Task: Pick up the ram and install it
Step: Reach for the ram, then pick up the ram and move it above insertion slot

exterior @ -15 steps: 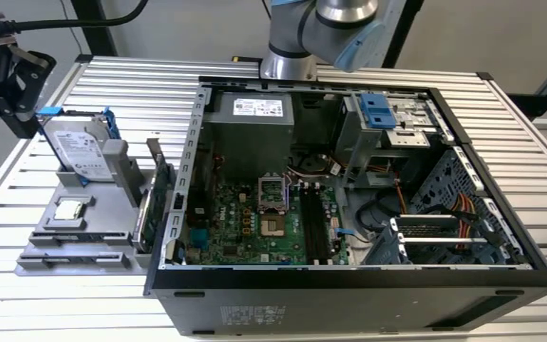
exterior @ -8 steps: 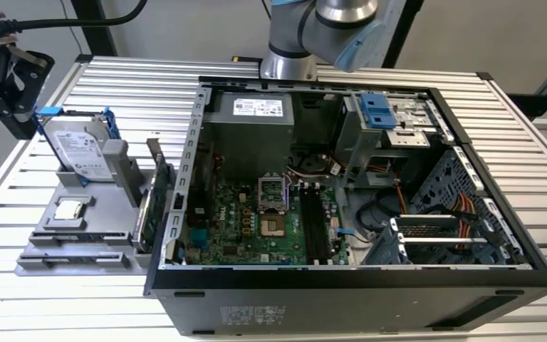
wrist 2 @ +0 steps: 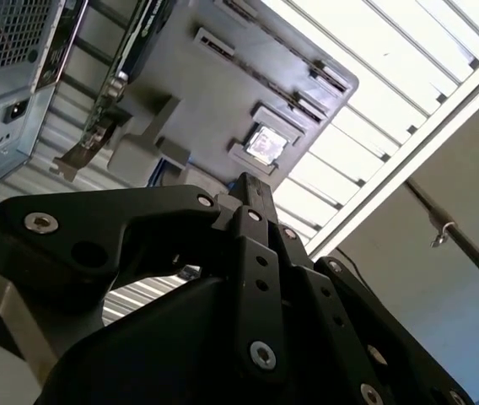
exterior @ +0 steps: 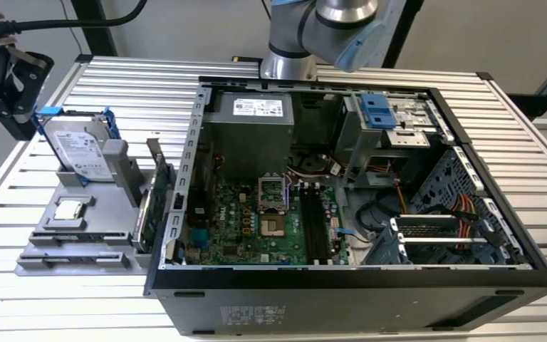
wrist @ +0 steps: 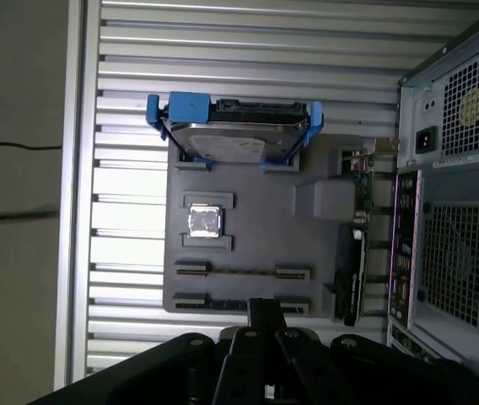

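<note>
Ram [wrist: 244,272] not yet grasped: approach step. My hand [wrist: 265,308] pinched narrow, empty, hovering over slot end of gray tray [wrist: 256,202]. Ram likely thin edge-on strip in slot just beyond hand, hard to confirm. Grasp calls for hand wide, squared across strip. 1 open case [exterior: 350,313] beside tray on desk [exterior: 131,78].

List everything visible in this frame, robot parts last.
case: one, black, open, on the table.
motherboard: one, green, inside the case.
tray: one, grey, at the exterior view's left of the case.
hard drive: one, silver with blue frame, upright in the tray.
processor: one, silver, flat in the tray.
card: one, dark green, on edge in the tray.
table: one, silver slats.
arm: one, grey and blue, beyond the case.
end effector: one, black, shut, over the tray.
</note>
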